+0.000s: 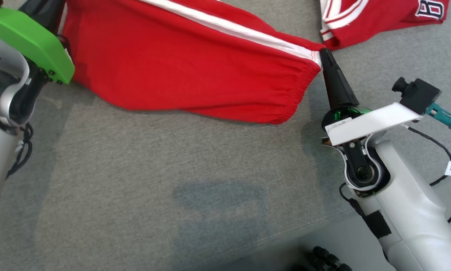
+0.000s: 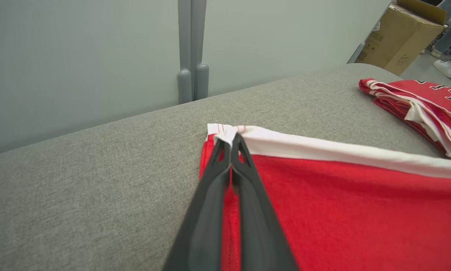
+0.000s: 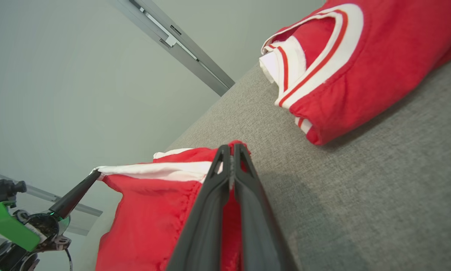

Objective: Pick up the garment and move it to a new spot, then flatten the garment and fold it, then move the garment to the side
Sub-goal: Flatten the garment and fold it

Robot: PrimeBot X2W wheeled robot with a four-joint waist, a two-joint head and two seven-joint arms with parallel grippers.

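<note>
Two end effectors (image 2: pixel 231 137) (image 3: pixel 231 147), spread apart, pinch the garment (image 1: pixel 180 64).

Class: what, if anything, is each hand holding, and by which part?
Both hold the red garment: the left hand pinches a corner at its white stripe, the right hand the stripe's other end, by the gathered edge.

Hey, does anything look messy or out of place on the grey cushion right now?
Nothing is spilled or damaged. The red striped garment is pinched at two corners by the shut left gripper and right gripper, and its near edge is bowed, not straight. A red jersey beside it lies bunched, with its layers misaligned.
</note>
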